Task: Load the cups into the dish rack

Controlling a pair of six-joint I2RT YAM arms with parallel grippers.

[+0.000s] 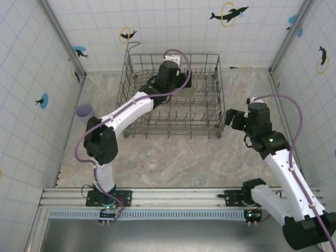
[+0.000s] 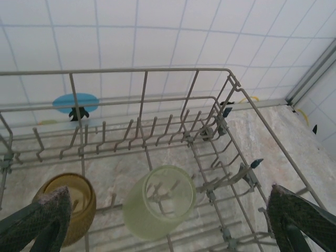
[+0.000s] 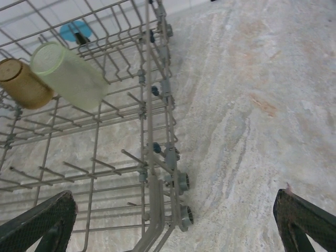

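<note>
The left pincer (image 2: 168, 192) stands spread inside the grey wire dish rack (image 2: 237, 89). Just ahead, a frosted pale-green tumbler (image 2: 159, 202) tilts on the tines, with a rounded amber tumbler (image 2: 79, 202) to its left. The right pincer (image 3: 173, 197), also spread, faces the rack's corner.

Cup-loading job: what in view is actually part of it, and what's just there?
Job:
- rack
- green cup, in rack
- amber cup, in rack
- lavender cup, outside the rack by the left wall

Just there:
- dolphin sticker
- blue sticker
- rail
</note>
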